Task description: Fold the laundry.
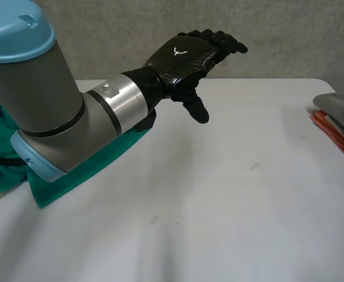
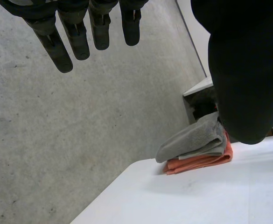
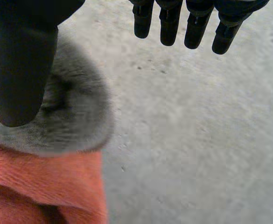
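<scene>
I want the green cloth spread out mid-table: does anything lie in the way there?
Nothing visible does. The green cloth lies under the left arm; the white table beside it holds nothing until the folded grey cloth on the orange cloth at its far side.

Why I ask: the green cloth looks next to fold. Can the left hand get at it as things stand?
Probably yes: the left hand is open and empty, and the green cloth lies uncovered on the table beneath its arm. The hand would need to draw back.

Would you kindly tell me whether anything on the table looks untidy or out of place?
The green cloth under the left arm lies bunched up, unlike the folded grey cloth on the orange cloth.
</scene>
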Controlling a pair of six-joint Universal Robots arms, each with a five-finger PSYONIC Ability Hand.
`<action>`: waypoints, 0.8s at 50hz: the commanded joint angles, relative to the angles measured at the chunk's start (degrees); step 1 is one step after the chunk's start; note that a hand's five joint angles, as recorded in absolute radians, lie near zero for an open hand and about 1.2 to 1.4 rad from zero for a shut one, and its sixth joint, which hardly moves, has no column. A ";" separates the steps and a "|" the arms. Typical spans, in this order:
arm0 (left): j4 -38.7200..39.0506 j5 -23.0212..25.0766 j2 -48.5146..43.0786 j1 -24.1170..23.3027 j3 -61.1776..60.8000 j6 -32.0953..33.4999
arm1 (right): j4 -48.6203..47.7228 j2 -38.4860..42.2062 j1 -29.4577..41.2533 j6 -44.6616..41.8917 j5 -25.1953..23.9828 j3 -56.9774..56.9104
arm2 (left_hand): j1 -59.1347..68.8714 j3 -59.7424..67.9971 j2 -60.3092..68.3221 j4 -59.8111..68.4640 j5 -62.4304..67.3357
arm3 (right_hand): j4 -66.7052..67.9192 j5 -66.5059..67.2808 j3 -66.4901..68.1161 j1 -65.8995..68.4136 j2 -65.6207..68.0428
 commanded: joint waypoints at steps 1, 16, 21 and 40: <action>-0.12 0.01 0.69 -1.14 -0.03 0.00 | 13.67 -7.49 -2.93 -1.07 1.58 -0.02 | -1.32 -1.50 -1.40 -1.03 -2.17 | -1.98 -2.76 -2.19 -3.56 -2.27; 0.67 -0.69 3.76 -1.58 1.11 -0.53 | 12.82 -17.07 -2.86 -29.47 30.51 -2.48 | -2.03 -2.22 -2.12 -1.75 -2.89 | -1.98 -2.76 -2.19 -3.56 -2.27; 1.81 -6.38 5.25 -1.14 5.14 -0.44 | 3.43 -26.27 6.89 -21.23 24.02 4.61 | -2.03 -2.22 -2.12 -1.75 -2.89 | -1.98 -2.76 -2.19 -3.56 -2.27; -5.39 -26.80 2.28 25.83 -0.38 30.75 | 6.29 -39.32 41.70 -15.30 11.07 36.62 | -2.03 -2.22 -2.12 -1.75 -2.89 | -1.98 -2.76 -2.19 -3.56 -2.27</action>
